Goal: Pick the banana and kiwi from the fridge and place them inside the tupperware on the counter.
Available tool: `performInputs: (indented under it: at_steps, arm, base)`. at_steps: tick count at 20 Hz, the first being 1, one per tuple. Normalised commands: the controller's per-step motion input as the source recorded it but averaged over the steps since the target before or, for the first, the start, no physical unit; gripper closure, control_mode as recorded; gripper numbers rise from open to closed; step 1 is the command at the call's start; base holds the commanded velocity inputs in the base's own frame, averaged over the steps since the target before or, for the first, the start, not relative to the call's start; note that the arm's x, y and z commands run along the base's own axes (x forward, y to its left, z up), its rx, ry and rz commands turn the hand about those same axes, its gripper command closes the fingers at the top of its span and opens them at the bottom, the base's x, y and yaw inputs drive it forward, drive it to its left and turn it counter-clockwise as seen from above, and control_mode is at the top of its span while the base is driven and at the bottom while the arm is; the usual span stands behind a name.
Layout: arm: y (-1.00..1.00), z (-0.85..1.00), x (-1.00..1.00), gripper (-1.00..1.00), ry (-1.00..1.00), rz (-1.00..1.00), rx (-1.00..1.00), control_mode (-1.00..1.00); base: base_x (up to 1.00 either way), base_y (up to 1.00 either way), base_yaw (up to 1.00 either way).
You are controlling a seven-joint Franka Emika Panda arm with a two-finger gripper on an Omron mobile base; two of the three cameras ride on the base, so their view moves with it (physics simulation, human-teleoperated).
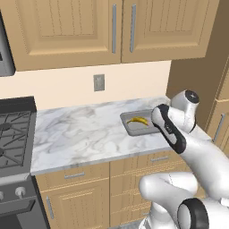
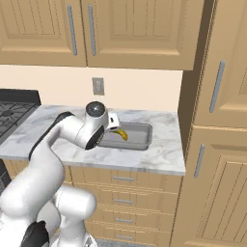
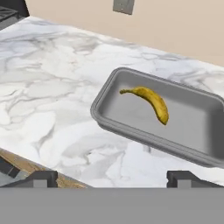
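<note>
The banana (image 3: 151, 100) lies loose inside the grey tupperware (image 3: 98, 114), curved, with its dark tip away from me. The tupperware (image 1: 124, 120) sits at the right end of the marbled counter (image 1: 80, 129), close to the back wall. My gripper (image 3: 111, 178) hangs open in front of and above the tray's near rim, with nothing between its fingers. From the right base view the banana (image 2: 120, 133) shows in the tupperware (image 2: 144, 129) just past my wrist, on the counter (image 2: 164, 154). The kiwi is out of view, and so is the fridge's grey inside.
A black stove (image 1: 13, 134) borders the counter on the left. A wall outlet (image 1: 99, 82) sits above the counter, under tan wall cupboards (image 1: 80, 27). Tall tan panelled doors (image 2: 217, 159) with silver handles stand right of the counter. Drawers (image 1: 74, 175) run below it.
</note>
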Motion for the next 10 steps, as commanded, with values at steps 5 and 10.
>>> performInputs:
  at_steps: [5,10]
  arm:
    - [0.39,0.69,-0.46,-1.00,-0.02,-0.07,-0.01,-1.00]
    - [0.12,0.65,-0.34,-1.00,0.11,-0.05,0.00,-1.00]
  base:
    - [0.00,0.00,0.00]
    - [0.00,0.00,0.00]
